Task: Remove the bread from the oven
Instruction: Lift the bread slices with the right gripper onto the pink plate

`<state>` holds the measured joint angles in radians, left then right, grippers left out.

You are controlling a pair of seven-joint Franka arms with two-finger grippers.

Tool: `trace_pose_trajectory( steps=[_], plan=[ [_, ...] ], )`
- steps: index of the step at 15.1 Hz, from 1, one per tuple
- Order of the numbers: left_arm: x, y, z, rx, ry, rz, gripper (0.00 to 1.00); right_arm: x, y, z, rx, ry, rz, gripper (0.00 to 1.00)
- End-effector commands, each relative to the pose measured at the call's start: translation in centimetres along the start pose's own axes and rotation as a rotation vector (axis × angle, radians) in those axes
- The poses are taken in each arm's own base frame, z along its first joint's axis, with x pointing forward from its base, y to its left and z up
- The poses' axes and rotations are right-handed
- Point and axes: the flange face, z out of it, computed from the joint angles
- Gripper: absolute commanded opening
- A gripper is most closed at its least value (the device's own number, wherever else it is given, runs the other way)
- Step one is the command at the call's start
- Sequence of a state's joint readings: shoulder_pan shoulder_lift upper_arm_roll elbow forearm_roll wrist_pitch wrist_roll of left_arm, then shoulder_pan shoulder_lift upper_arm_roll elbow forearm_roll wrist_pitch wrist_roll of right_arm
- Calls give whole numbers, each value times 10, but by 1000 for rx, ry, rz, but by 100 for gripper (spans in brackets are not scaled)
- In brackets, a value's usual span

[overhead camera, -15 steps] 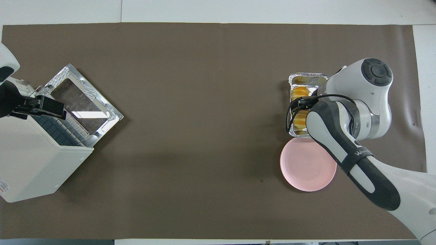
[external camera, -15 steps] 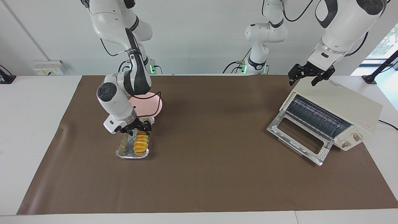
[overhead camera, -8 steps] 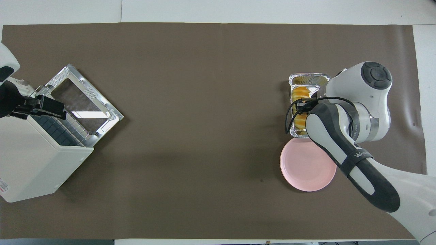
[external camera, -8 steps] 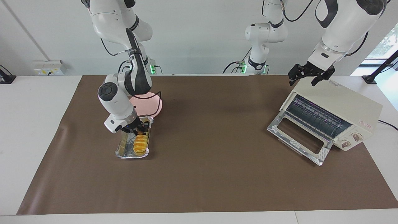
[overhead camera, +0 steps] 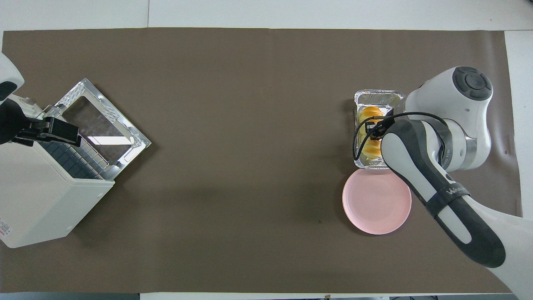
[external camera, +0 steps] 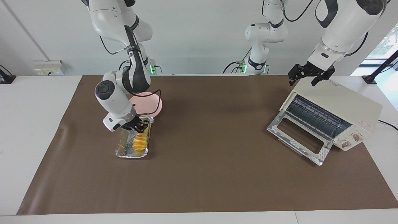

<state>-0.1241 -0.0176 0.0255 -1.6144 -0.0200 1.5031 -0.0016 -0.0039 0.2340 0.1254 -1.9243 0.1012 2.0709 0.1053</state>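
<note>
From the facing view I see the right gripper [external camera: 137, 126] down in the foil tray [external camera: 122, 148], its jaws closed on the middle of the bread [external camera: 140, 142]; the bread lies in the tray, out of the oven [external camera: 339, 109], well apart from it toward the right arm's end of the table; a pink plate [external camera: 150, 104] sits just beside the tray, nearer the robots; the oven door [external camera: 299, 137] hangs open with the rack [external camera: 314, 116] bare; the left gripper [external camera: 309, 76] hovers over the oven's top, jaws spread wide and holding nothing

From overhead I see the bread [overhead camera: 370, 113] in the tray [overhead camera: 377, 97], partly covered by the right arm; the right gripper [overhead camera: 377, 130] sits over the loaf's middle; the plate [overhead camera: 376, 202] touches the tray's near edge; the left gripper [overhead camera: 58, 131] is over the oven [overhead camera: 41, 200] by its open door [overhead camera: 102, 121], waiting
</note>
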Motion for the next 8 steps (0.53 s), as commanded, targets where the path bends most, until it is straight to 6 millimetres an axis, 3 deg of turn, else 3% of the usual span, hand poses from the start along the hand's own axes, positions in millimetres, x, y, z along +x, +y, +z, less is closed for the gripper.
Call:
trace_pose_trajectory(
  steps=[1, 3, 5, 8],
  plan=[
    [-4, -1, -4, -15, 17, -12, 100, -23, 6, -54, 6, -2, 24, 0],
    [-5, -1, -5, -15, 19, -12, 100, -49, 15, -77, -4, -70, 38, 0],
    [-5, -1, -5, -15, 19, -12, 100, -81, 14, -87, -20, -97, 40, 0],
    [-5, -1, -5, -15, 19, -12, 100, -135, 19, -69, -38, -150, 47, 0]
  ],
)
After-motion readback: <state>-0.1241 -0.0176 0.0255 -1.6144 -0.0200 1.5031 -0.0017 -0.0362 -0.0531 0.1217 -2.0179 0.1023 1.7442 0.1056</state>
